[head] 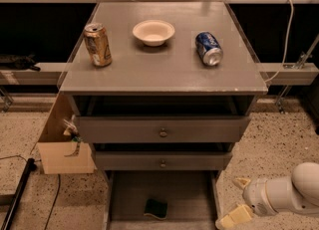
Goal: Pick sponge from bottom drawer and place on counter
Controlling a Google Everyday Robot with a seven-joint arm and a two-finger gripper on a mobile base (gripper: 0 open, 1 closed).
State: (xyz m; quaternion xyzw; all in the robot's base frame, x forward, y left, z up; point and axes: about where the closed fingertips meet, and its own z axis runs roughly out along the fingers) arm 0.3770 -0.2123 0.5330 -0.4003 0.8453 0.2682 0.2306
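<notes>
The sponge (pixel 156 208), dark green on top with a pale edge, lies in the bottom drawer (pixel 189 194), which is pulled out as a shallow grey tray under the two knobbed fronts. The counter (pixel 164 69) is the wide grey cabinet top above. My gripper (pixel 238 200) is at the lower right, beside the drawer's right wall and to the right of the sponge, apart from it. Its two pale fingers (pixel 234 217) stand spread apart and hold nothing.
On the counter stand a gold can (pixel 97 45), a white bowl (pixel 153 32) and a blue can (pixel 209 48) lying on its side. A cardboard box (pixel 62 147) sits left of the cabinet. A black cable (pixel 17 194) crosses the speckled floor at left.
</notes>
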